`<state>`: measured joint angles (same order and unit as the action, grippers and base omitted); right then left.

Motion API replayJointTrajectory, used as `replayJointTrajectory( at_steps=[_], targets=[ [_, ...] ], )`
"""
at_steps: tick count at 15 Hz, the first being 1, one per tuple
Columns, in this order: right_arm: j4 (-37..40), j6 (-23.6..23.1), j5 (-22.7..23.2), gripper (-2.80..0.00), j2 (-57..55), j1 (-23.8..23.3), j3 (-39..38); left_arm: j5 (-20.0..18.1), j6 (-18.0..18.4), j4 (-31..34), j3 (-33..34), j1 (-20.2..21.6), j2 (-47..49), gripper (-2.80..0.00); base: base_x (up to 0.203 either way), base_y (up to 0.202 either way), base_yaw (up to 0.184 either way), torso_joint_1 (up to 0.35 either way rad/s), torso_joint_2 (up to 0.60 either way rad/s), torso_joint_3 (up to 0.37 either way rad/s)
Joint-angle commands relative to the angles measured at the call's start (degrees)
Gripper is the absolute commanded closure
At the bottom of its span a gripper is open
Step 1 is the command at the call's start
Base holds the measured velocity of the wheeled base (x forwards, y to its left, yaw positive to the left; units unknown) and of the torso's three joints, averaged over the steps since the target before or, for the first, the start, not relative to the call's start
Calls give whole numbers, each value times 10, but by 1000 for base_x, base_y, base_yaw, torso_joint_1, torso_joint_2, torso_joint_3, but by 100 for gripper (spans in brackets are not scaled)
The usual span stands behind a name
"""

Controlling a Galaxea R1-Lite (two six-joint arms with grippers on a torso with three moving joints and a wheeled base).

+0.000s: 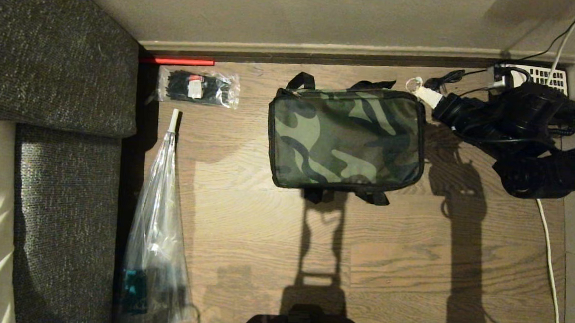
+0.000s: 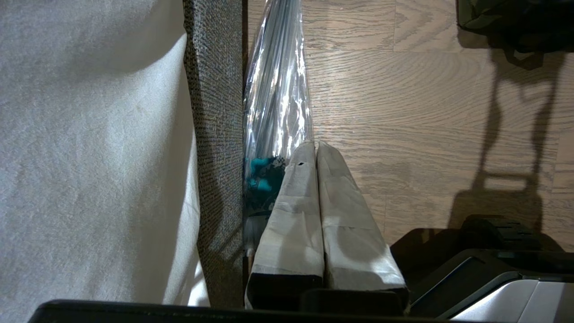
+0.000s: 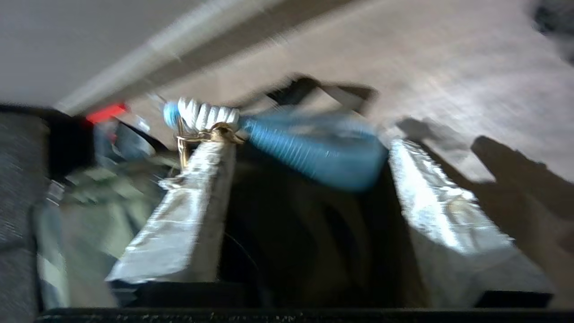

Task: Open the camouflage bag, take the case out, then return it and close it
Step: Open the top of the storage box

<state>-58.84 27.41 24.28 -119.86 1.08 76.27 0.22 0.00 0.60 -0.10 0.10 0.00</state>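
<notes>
The camouflage bag (image 1: 346, 137) lies shut on the wooden floor, its lid flat and its black straps sticking out front and back. The case is hidden. My right gripper (image 1: 424, 92) hovers at the bag's far right corner, and in the right wrist view it (image 3: 309, 148) stands open. A blue and white cord loop (image 3: 314, 152) with a brass clasp stretches across the gap at its fingertips, above the blurred bag (image 3: 103, 197). My left gripper (image 2: 315, 146) is shut and empty, parked high beside the sofa.
A grey sofa (image 1: 50, 42) fills the left side. Next to it lie a long clear plastic umbrella (image 1: 156, 233) and a clear packet of black items (image 1: 199, 87). A white power strip (image 1: 537, 74) and cables sit at the far right by the wall.
</notes>
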Motion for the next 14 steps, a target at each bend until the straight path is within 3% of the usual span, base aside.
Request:
replayJointTrajectory(
  at_steps=[1, 4, 7, 12, 14],
  targets=[
    [-6, -23, 3, -280, 15, -23, -55, 0, 0, 0, 0, 0, 0, 0, 0, 0, 0, 0, 0, 0],
    [-19, -103, 2, -280, 12, -65, -112, 0, 0, 0, 0, 0, 0, 0, 0, 0, 0, 0, 0, 0],
    [-1, -103, 9, -280, 45, -92, -150, 0, 0, 0, 0, 0, 0, 0, 0, 0, 0, 0, 0, 0],
    [32, 13, 79, -280, 155, -86, -269, 0, 0, 0, 0, 0, 0, 0, 0, 0, 0, 0, 0, 0],
    [68, 105, 129, -280, 200, -79, -299, 0, 0, 0, 0, 1, 0, 0, 0, 0, 0, 0, 0, 0]
  ],
)
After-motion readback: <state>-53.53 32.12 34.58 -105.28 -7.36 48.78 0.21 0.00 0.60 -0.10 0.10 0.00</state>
